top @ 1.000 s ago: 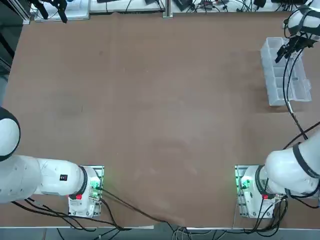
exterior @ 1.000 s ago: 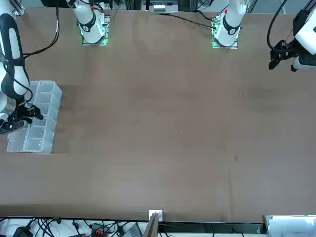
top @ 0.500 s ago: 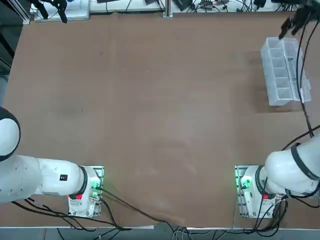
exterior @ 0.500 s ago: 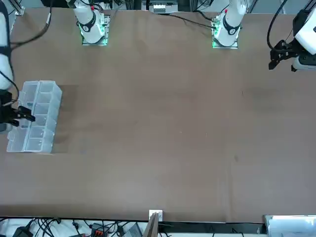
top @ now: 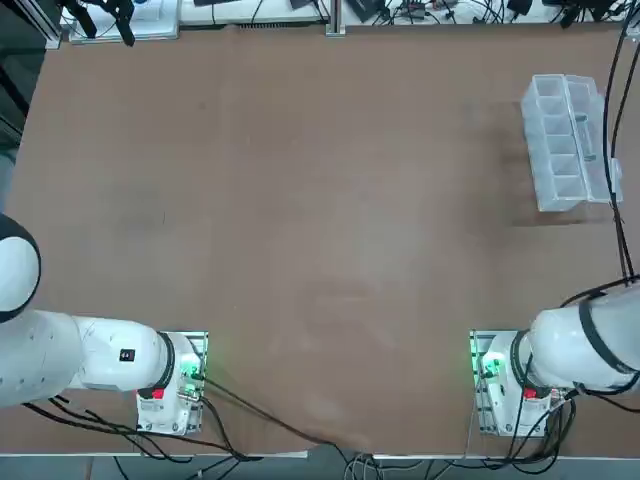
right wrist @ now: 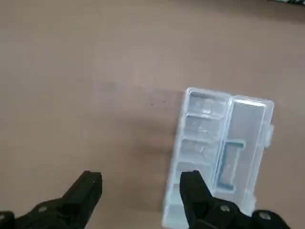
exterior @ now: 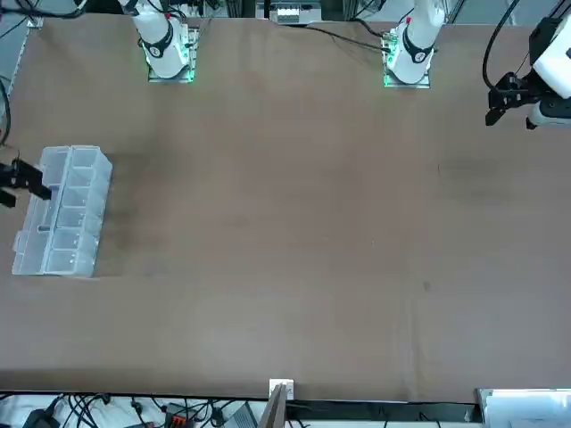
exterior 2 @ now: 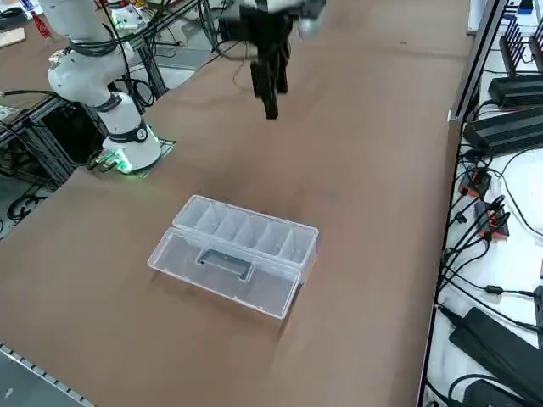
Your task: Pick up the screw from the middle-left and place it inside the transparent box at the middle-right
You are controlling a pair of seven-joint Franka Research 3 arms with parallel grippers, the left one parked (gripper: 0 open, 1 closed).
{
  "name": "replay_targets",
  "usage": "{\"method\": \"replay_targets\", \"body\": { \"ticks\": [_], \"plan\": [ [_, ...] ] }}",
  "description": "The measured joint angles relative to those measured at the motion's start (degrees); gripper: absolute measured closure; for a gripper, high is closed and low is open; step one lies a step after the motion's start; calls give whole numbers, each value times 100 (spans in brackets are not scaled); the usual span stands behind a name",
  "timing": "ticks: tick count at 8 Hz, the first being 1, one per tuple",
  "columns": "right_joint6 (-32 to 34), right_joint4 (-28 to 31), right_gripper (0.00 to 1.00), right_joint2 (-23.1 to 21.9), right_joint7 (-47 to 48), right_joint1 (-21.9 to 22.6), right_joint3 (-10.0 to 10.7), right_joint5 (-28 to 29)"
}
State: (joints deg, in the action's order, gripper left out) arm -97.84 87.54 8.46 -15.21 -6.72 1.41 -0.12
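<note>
I see the right gripper (right wrist: 140, 191) raised clear above the table (top: 300, 220), fingers spread wide and holding nothing. The transparent box (top: 566, 142) lies at the right edge of the top view, lid (exterior 2: 222, 270) folded flat beside its row of compartments. I cannot make out the screw in any view.

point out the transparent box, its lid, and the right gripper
transparent box (top: 553, 140): top view, compartment row.
lid (exterior 2: 225, 270): right side view, the open flap lying flat.
right gripper (right wrist: 140, 191): right wrist view, gap between the open fingers.
</note>
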Motion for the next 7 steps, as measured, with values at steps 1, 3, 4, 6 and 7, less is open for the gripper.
{"method": "replay_targets", "body": {
  "ticks": [1, 3, 4, 6, 7],
  "plan": [
    [252, 0, 0, -179, 399, 165, -2, -2],
    [642, 21, 0, -544, 896, 484, 3, -7],
    [794, 97, 0, -742, 1160, 658, 3, -21],
    [899, 405, 0, -1143, 1454, 907, -1, -39],
    [939, 518, 0, -1281, 1478, 954, -3, -39]
  ]
}}
